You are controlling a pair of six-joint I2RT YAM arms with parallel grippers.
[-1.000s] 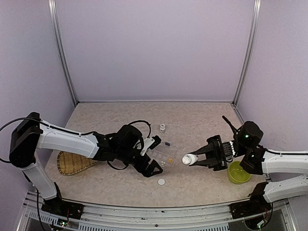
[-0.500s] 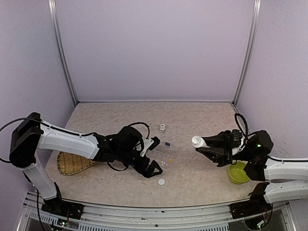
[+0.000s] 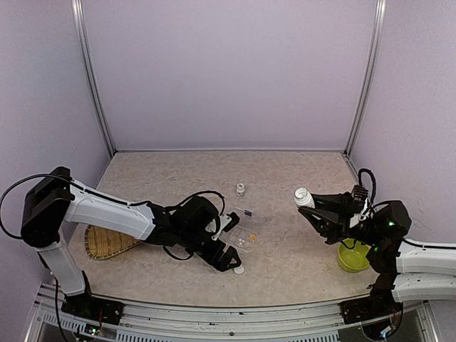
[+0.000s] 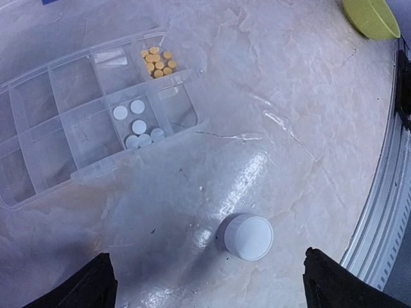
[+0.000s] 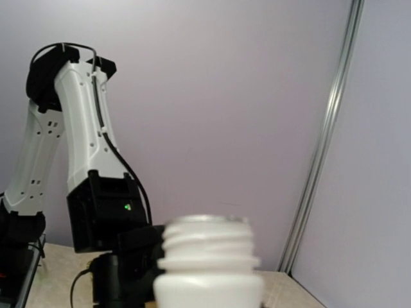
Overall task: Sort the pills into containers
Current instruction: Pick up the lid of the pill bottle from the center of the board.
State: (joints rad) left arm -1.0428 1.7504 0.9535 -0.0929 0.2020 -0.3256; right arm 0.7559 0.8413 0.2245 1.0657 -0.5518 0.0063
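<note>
Above table [image 3: 299, 171], right gripper [image 3: 312, 203] clamping bottle [image 3: 302, 195], left gripper [image 4: 207, 263] wide open

Pills [image 4: 158, 60] lie in container [image 4: 37, 101], cap [image 4: 248, 237] just beside.

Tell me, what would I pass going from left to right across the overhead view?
woven tray → clear pill box → white bottle, held up off the table → green bowl

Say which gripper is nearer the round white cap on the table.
Left. The left gripper hovers over the round white cap; the right gripper holds a white bottle far to its right.
</note>
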